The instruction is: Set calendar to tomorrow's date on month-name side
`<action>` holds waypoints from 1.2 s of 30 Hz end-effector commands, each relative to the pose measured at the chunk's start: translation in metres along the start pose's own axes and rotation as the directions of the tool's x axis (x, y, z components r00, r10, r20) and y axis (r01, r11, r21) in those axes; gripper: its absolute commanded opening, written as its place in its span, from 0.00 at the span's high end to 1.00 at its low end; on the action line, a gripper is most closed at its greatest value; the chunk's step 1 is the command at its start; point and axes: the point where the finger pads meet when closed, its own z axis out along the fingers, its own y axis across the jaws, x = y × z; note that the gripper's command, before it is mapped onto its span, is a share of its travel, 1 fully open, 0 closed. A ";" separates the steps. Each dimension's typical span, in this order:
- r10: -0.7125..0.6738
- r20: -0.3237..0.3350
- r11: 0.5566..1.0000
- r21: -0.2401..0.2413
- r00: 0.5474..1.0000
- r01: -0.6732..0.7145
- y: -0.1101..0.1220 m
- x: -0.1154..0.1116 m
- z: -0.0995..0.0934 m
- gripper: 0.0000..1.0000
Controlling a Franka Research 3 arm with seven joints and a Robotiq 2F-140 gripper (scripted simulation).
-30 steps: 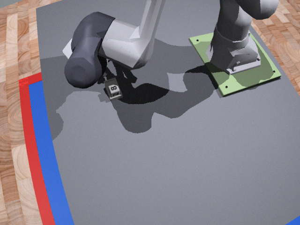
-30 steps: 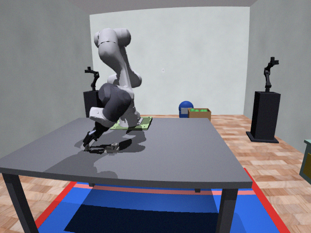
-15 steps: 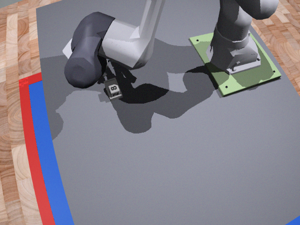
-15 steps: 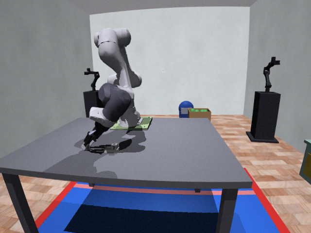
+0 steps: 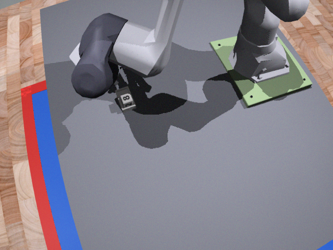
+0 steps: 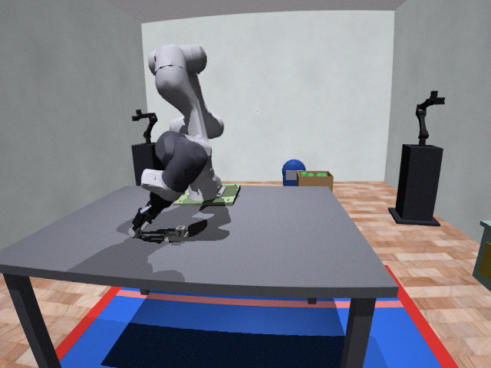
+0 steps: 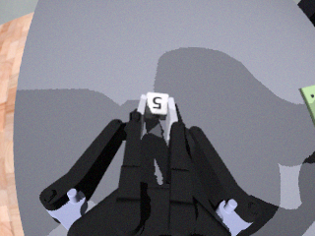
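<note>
Looks like mid-turn on the loose cube (image 7: 157, 103), pinched in the jaws (image 6: 136, 233); next, probably tomorrow's digit upright, then into the tray (image 5: 129, 107) (image 6: 171, 238).

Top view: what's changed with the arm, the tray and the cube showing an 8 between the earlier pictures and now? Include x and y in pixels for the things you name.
Nothing visibly changed: the arm (image 5: 137, 48) (image 6: 170, 80), the tray (image 5: 129, 108) and the cube showing an 8 (image 5: 126, 97) stayed as they were. No earlier wrist picture is given, so I can't compare the hand's (image 7: 157, 105) grip on the cube showing a 5 (image 7: 157, 103).
</note>
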 end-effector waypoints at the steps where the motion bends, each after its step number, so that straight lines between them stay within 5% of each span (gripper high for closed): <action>1: 0.006 0.002 1.000 0.002 1.000 -0.006 -0.001 -0.001 0.001 0.84; 21: 0.006 0.002 1.000 0.002 1.000 -0.006 -0.001 0.001 -0.001 0.84; 36: 0.006 0.002 1.000 0.002 1.000 -0.006 -0.001 0.033 -0.032 0.84</action>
